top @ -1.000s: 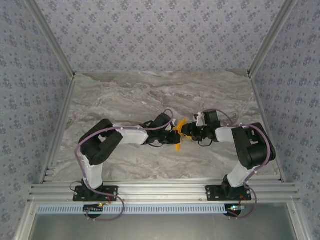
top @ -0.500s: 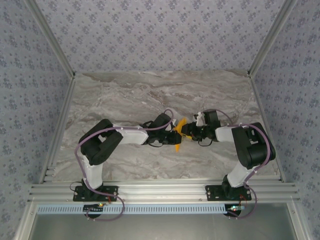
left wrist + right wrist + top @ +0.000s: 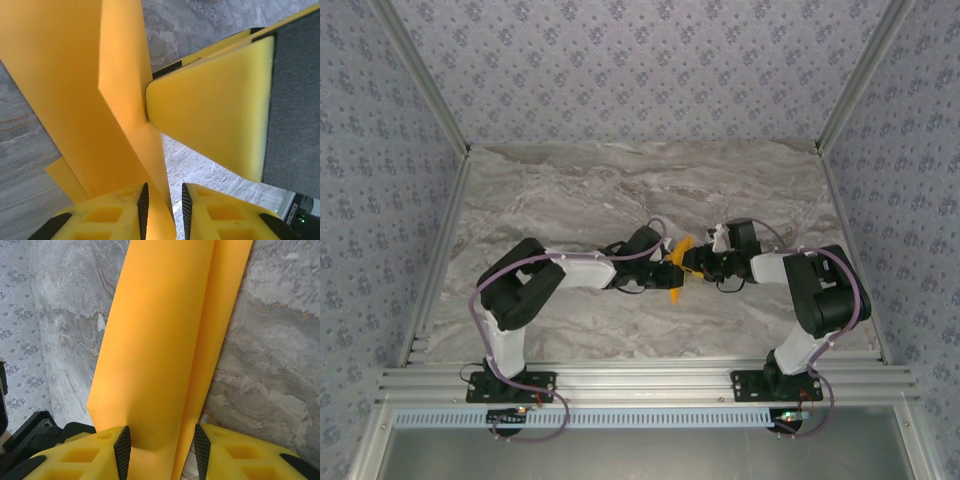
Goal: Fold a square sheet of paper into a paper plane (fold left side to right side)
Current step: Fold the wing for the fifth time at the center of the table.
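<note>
- The orange paper (image 3: 678, 268) is standing up off the gray table (image 3: 570, 190), near the middle, between the two arms.
- The paper is folded into a long, narrow shape with a crease running down it.
- The left gripper (image 3: 667, 270) is reaching in from the left side and meeting the paper.
- In the left wrist view its two fingers are sitting a little apart, loose and not squeezing, and the edge of the paper is running down through the gap between them.
- The right gripper (image 3: 692, 262) is reaching in from the right side.
- In the right wrist view it is pressing against the paper, with its two fingers apart and not closed on it.
- In the left wrist view one soft yellow finger (image 3: 215, 100) of the right gripper is pressing against the fold of the paper.
</note>
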Robot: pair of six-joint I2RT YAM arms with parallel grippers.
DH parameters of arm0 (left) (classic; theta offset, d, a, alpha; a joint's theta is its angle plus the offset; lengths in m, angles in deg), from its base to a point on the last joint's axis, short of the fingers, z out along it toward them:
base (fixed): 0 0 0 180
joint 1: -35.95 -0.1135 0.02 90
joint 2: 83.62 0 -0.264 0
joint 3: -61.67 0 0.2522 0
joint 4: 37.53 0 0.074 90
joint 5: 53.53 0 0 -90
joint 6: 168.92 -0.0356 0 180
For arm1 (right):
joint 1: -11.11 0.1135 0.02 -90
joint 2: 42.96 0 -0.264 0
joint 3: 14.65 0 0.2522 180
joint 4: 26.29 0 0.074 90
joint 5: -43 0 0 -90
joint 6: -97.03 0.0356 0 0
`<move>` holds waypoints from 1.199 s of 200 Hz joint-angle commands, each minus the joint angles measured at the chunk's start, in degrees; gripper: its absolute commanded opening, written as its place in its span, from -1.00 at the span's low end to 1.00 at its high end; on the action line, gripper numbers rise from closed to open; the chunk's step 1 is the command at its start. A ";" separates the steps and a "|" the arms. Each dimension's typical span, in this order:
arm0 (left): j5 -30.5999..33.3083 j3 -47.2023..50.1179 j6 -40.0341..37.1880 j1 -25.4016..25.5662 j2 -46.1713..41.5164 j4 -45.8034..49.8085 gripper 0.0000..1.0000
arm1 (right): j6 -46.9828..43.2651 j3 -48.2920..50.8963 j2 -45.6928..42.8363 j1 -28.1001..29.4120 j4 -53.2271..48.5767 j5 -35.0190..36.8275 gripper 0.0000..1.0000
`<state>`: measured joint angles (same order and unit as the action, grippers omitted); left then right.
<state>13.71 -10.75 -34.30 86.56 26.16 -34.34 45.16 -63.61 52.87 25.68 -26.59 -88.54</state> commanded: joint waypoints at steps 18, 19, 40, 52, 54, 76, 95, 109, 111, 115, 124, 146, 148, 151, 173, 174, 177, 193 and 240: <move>-0.22 1.07 -1.14 -0.81 -4.88 0.46 -0.36 | -1.58 0.84 3.48 0.73 -5.10 4.65 -0.14; -0.20 1.12 -1.17 -0.84 -4.95 0.46 -0.36 | -1.62 0.88 3.48 0.73 -5.10 4.64 -0.14; 0.00 2.06 -1.06 -1.57 -6.86 0.46 -0.23 | -1.63 0.86 3.48 0.69 -5.10 4.63 -0.14; 0.33 2.36 -0.74 -2.23 -7.59 0.81 -0.15 | -1.57 0.84 3.48 0.68 -5.10 4.56 -0.14; 0.30 2.44 -0.60 -2.48 -7.65 0.86 -0.14 | -1.59 0.84 3.53 0.74 -5.15 4.54 -0.14; -0.66 2.32 0.90 -5.00 -7.40 0.89 -0.12 | -1.58 0.84 3.53 0.74 -5.24 4.57 -0.14; -2.13 1.19 1.16 -6.57 -6.32 0.55 -0.12 | -1.57 0.92 3.40 0.73 -5.17 4.54 -0.14; -2.79 -0.14 0.80 -7.08 -5.21 0.88 -0.12 | -1.57 0.92 3.32 0.79 -5.28 4.54 -0.14; -2.87 -0.28 0.75 -7.10 -5.02 0.89 -0.12 | -1.63 0.86 3.36 0.74 -5.28 4.54 -0.14; -3.07 -0.67 0.74 -7.23 -4.66 0.94 -0.13 | -1.57 0.86 3.41 0.77 -5.25 4.54 -0.14; -3.46 -1.35 0.78 -7.35 -3.87 0.97 -0.14 | -1.63 0.84 3.39 0.80 -5.27 4.46 -0.14; -4.20 -2.96 0.88 -7.44 -1.85 0.72 -0.15 | -1.60 0.84 3.40 0.77 -5.36 4.36 -0.14; -4.28 -3.09 0.90 -7.45 -1.69 0.68 -0.15 | -1.57 0.84 3.40 0.80 -5.37 4.41 -0.14; -4.42 -3.25 0.97 -7.41 -1.53 0.66 -0.16 | -1.61 0.84 3.40 0.78 -5.37 4.41 -0.14; -5.25 -4.26 1.35 -7.40 0.09 0.13 -0.18 | -1.61 0.84 3.41 0.76 -5.37 4.36 -0.14; -5.31 -4.31 1.35 -7.38 0.13 0.08 -0.18 | -1.59 0.84 3.40 0.74 -5.37 4.32 -0.14; -5.42 -4.49 1.40 -7.40 0.30 0.05 -0.19 | -1.60 0.84 3.42 0.80 -5.37 4.34 -0.14; -5.70 -5.07 1.38 -7.44 1.12 0.14 -0.24 | -1.59 0.84 3.40 0.81 -5.35 4.27 -0.14; -6.06 -6.96 0.35 -7.42 3.13 1.12 -0.66 | -1.61 0.80 3.18 0.90 -5.37 4.01 -0.14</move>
<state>8.83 -15.38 -33.01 79.08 28.19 -33.88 45.16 -63.61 52.89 25.68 -26.59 -88.56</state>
